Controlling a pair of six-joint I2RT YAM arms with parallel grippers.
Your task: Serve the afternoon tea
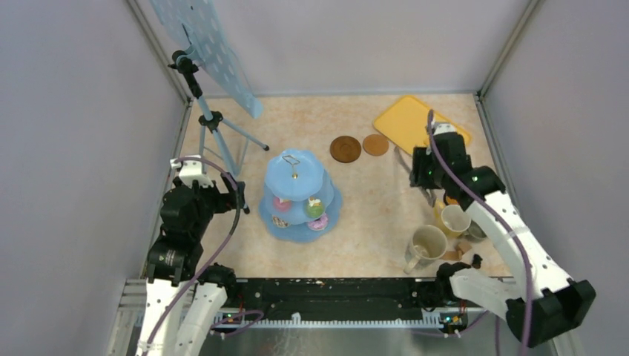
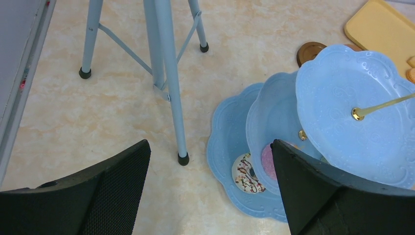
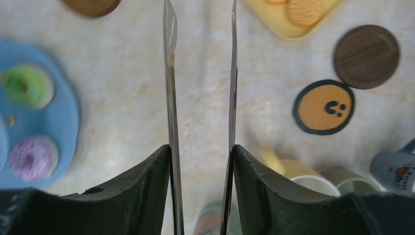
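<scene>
A blue three-tier stand (image 1: 300, 196) sits left of centre with small donuts on its lower tiers: a green one (image 3: 24, 85), a purple one (image 3: 33, 157) and a white sprinkled one (image 2: 248, 174). My right gripper (image 3: 201, 147) is shut on the metal tongs (image 3: 169, 73). Their two blades run forward over bare table, with nothing between them. Orange biscuits (image 3: 303, 11) lie on the yellow tray (image 1: 408, 122). The beige mug (image 1: 428, 243) and yellow mug (image 1: 452, 219) stand near the right arm. My left gripper (image 2: 210, 144) is open and empty beside the stand.
Two brown coasters (image 1: 345, 148) lie behind the stand. Another brown coaster (image 3: 366, 56) and an orange smiley one (image 3: 324, 106) lie near the mugs, with a grey mug (image 3: 394, 169) at the right. A blue tripod (image 1: 211, 126) holding a dotted board (image 1: 208, 44) stands at the back left.
</scene>
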